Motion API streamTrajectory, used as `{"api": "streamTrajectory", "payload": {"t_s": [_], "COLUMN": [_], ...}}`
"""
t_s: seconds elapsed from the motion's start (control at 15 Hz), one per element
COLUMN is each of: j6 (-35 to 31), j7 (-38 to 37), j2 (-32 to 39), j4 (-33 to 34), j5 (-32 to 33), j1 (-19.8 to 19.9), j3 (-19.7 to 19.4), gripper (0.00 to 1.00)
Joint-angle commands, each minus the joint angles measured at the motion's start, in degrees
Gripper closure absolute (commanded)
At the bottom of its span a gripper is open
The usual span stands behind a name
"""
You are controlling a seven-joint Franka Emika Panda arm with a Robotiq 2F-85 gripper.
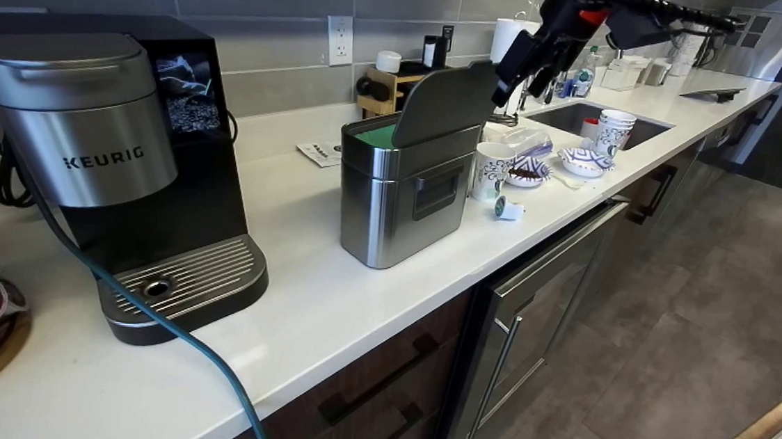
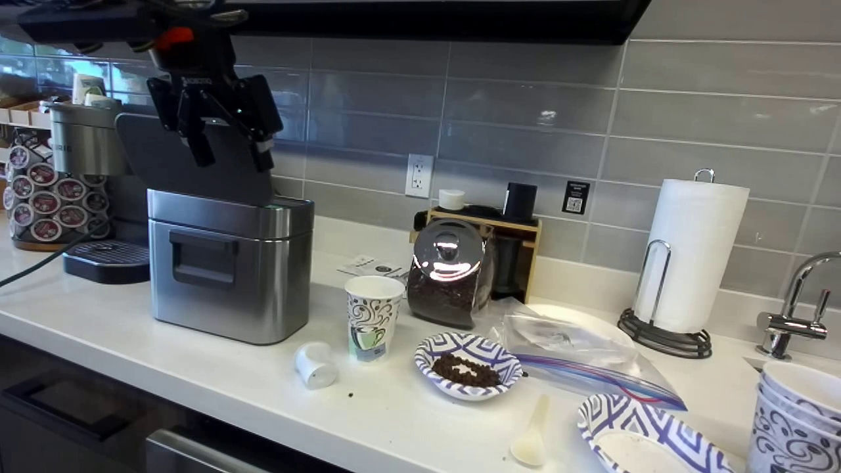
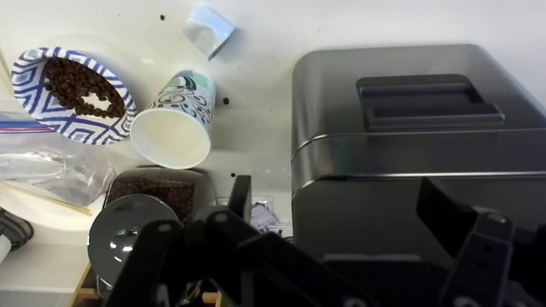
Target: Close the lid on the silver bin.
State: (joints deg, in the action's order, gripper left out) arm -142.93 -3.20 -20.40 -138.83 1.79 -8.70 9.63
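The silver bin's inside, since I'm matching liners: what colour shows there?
The bin's inside shows green, best seen in an exterior view.

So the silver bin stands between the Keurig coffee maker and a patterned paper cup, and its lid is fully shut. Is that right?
Not quite: the lid is raised, not shut; an exterior view shows green inside the open top of the silver bin. The silver bin does stand between the Keurig coffee maker and a patterned paper cup.
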Motion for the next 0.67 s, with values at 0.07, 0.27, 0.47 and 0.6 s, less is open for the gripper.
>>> {"api": "streamTrajectory", "payload": {"t_s": [0.07, 0.27, 0.47, 0.6], "j6": [-7.5, -11.6, -14.0, -14.1], "j7": [1.7, 3.8, 5.9, 7.1], "j2": [2.3, 3.5, 4.6, 4.9], "j4": [-0.5, -0.5, -0.3, -0.2], "j5": [-3.1, -3.4, -5.0, -6.3], "j1": [-0.8, -1.2, -2.0, -2.5], "j3": [-1.4, -1.9, -2.7, -3.1], "gripper": [0.00, 0.00, 0.00, 0.00]}}
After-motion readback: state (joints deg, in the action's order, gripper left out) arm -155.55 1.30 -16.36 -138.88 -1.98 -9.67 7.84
